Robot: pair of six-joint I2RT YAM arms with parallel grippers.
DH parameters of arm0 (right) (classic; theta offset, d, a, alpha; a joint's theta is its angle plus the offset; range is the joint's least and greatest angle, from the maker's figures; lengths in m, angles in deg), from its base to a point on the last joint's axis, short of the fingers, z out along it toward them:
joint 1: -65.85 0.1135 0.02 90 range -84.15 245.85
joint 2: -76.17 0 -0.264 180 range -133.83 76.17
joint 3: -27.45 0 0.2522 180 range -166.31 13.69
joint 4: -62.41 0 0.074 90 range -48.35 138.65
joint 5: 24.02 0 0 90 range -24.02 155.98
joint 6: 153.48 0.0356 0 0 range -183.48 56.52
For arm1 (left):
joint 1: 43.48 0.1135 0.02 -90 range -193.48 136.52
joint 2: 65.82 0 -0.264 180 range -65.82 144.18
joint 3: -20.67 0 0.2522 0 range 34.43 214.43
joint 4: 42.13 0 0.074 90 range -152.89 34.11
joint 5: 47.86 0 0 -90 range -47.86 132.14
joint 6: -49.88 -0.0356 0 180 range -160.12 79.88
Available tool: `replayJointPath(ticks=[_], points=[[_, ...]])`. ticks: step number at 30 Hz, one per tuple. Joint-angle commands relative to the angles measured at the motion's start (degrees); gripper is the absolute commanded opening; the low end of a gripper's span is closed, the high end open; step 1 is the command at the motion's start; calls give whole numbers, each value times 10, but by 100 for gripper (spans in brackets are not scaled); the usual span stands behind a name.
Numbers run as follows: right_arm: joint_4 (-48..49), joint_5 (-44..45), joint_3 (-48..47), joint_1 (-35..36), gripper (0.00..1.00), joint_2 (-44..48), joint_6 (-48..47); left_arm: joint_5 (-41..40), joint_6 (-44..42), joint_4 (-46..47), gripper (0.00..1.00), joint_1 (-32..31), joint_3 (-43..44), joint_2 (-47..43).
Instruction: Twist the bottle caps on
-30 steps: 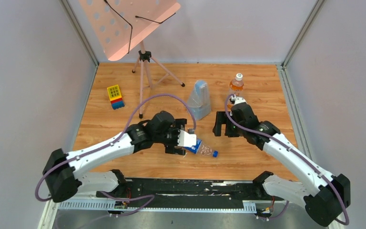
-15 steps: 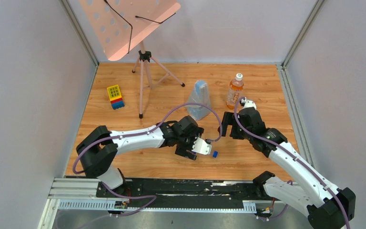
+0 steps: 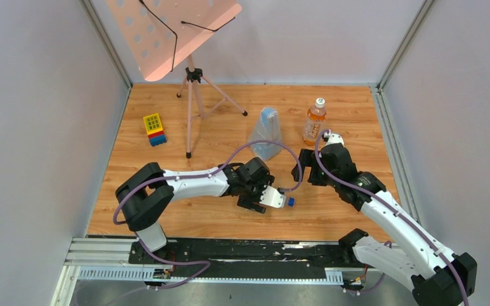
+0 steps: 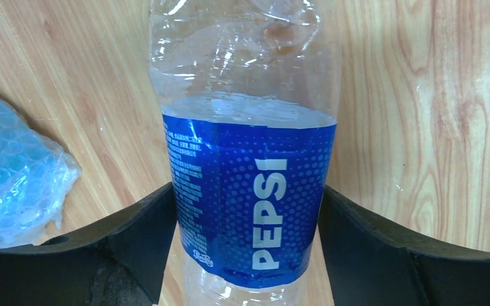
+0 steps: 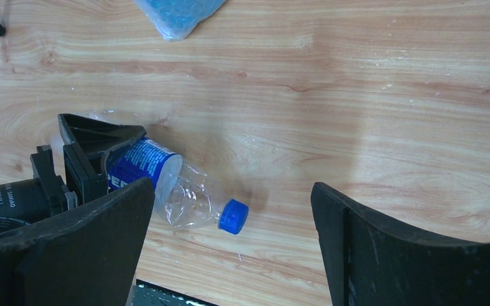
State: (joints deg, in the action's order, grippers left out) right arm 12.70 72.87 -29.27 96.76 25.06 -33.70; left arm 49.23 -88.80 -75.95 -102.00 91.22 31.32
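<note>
The Pepsi bottle (image 3: pixel 275 197) lies on its side on the wood table (image 3: pixel 332 210), its blue cap (image 3: pixel 289 202) on its neck and pointing right. My left gripper (image 3: pixel 265 197) is closing on its blue label (image 4: pixel 249 191), with a finger on each side. The orange bottle (image 3: pixel 314 124) stands upright at the back right with its white cap (image 3: pixel 319 101) on top. My right gripper (image 3: pixel 303 171) hangs open between the two bottles and holds nothing. Its wrist view looks down on the Pepsi bottle (image 5: pixel 166 182) and the blue cap (image 5: pixel 234 216).
A bluish plastic bag (image 3: pixel 266 134) stands just behind the left gripper and is also seen as a bag (image 4: pixel 13 172) in the left wrist view. A pink music stand (image 3: pixel 191 95) and a stack of toy bricks (image 3: pixel 154 129) are at the back left. Grey walls enclose the table.
My left arm has stretched out to the right, shifting the Pepsi bottle slightly right, and its jaws have begun to close around the label. The right gripper has hardly moved.
</note>
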Motion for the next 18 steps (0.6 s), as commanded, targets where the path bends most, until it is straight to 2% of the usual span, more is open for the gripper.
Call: replayJointPath(ticks=[1,2,5,8,12,18], points=[[28,-6,-6,-3,95,11,8,-1,32,26,81,-2,10,3],[28,-4,-7,-3,95,16,10,-5,47,35,78,-1,3,-8],[30,4,-12,-3,94,36,16,-24,88,97,63,-1,-19,-33],[47,4,-13,-3,94,66,20,-52,147,161,54,-1,-48,-66],[79,-8,-5,-4,94,105,30,-84,222,232,51,0,-80,-99],[131,-44,11,-3,95,131,58,-137,332,341,51,0,-134,-156]])
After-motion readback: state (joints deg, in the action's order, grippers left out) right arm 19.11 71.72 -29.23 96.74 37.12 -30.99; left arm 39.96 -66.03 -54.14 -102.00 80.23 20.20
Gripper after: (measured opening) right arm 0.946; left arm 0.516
